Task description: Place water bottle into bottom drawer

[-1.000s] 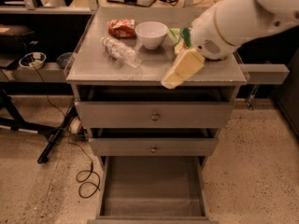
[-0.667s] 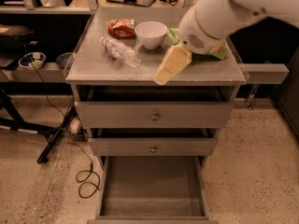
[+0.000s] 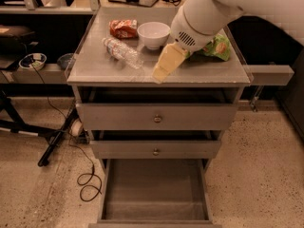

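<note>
Grey metal cabinet with three drawers, seen from above and in front, with a white bowl [image 3: 153, 33] standing near the back of its tabletop [image 3: 102, 70]. All positions below are given from that bowl.

Left of the bowl and a little nearer the viewer, the water bottle [image 3: 122, 52] lies on its side on the tabletop. It is clear and crinkly, and its white cap points away toward the back left. It is close to the bowl without touching it. Just beside the bowl on the left, further back, lies a red snack packet [image 3: 123, 28]. To the bowl's right, partly hidden by the robot, is a green packet [image 3: 217, 46].

A thick white arm [image 3: 204, 13] comes in from the upper right, passing just right of the bowl. Its pale yellow gripper [image 3: 158, 75] slants down in front of the bowl toward the tabletop's front edge, right of the bottle and apart from it. It holds nothing; I cannot tell whether it is open or closed.

Below the bowl, on the cabinet front, the two upper drawers [image 3: 156, 118] with round knobs are pushed in. Lower still, the bottom drawer [image 3: 154, 186] is pulled out, showing a plain grey inside.
</note>
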Tool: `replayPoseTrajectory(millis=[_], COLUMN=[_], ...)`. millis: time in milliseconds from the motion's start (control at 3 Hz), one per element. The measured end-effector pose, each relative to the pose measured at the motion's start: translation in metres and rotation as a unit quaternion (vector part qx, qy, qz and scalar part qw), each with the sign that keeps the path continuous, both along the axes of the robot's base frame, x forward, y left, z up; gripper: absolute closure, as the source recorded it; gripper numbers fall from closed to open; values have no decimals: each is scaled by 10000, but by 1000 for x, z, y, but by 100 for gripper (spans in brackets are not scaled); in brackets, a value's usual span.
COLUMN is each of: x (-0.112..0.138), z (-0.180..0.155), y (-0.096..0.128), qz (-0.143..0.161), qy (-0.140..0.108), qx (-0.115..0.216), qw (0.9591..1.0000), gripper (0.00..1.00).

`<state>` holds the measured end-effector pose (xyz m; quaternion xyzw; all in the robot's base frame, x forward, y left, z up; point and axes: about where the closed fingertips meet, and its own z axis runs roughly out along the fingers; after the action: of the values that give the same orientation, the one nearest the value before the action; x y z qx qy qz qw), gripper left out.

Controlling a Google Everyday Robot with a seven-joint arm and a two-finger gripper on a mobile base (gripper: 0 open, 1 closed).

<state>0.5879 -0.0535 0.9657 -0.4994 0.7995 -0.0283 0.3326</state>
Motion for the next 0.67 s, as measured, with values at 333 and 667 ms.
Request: replayPoseTrajectory(millis=[333, 667], x=[8, 19], z=[2, 10], y=[7, 19], qz=[51, 207], qy=[-74, -196], qx=[113, 250], qw=[9999, 9993], gripper=[0, 0])
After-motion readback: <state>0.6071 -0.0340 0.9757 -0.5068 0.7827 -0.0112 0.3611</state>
